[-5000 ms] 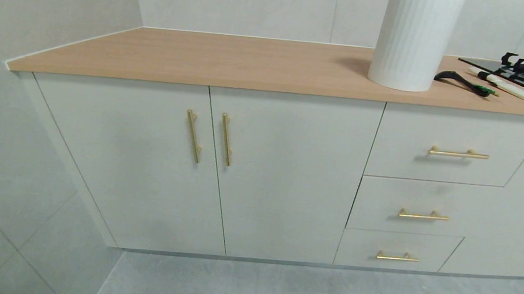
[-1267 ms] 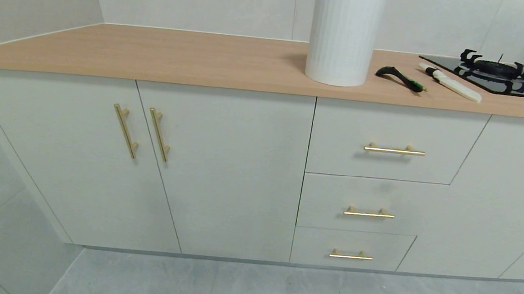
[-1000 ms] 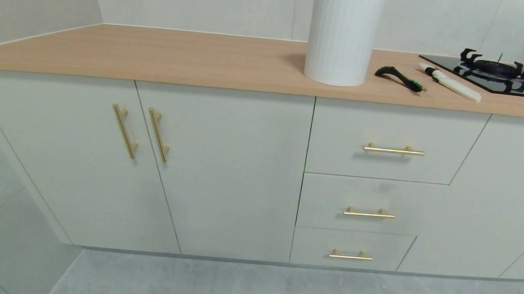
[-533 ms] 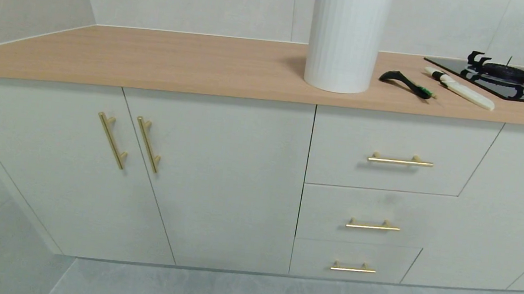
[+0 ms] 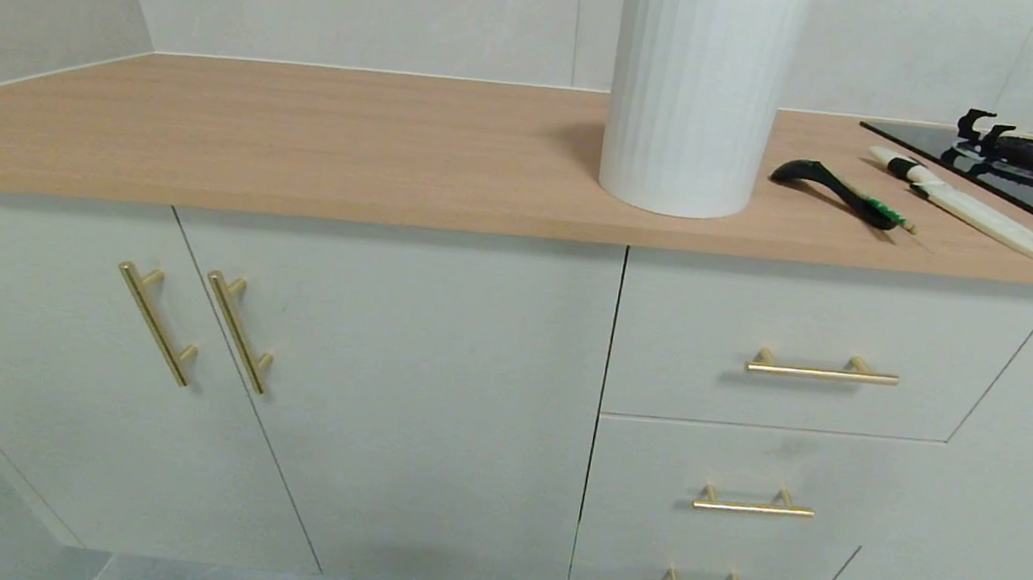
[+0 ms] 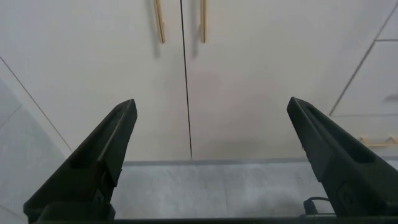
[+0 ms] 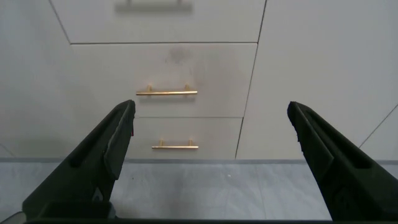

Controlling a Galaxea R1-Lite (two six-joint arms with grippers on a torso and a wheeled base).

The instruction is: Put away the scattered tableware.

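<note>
Black-handled utensil point(image 5: 839, 192) and white knife point(image 5: 965, 205) on countertop point(image 5: 299, 135) just beside ribbed white canister point(image 5: 694, 85), left gripper point(image 6: 211, 107), right gripper point(image 7: 211, 109) both spread wide, empty, low before cabinet fronts point(image 6: 249, 74), well apart from both pieces

black utensil point(image 5: 834, 189), green tip | white knife point(image 5: 970, 208) beside | both flat on counter point(image 5: 347, 141)

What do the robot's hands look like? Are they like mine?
Not like yours. The left gripper has just two long fingers. They are dark grey and matte, wide at the base and narrowing to blunt tips, like wedges. The right gripper looks the same, with two matching dark wedge fingers. No stickers or markings show on either one.
</note>
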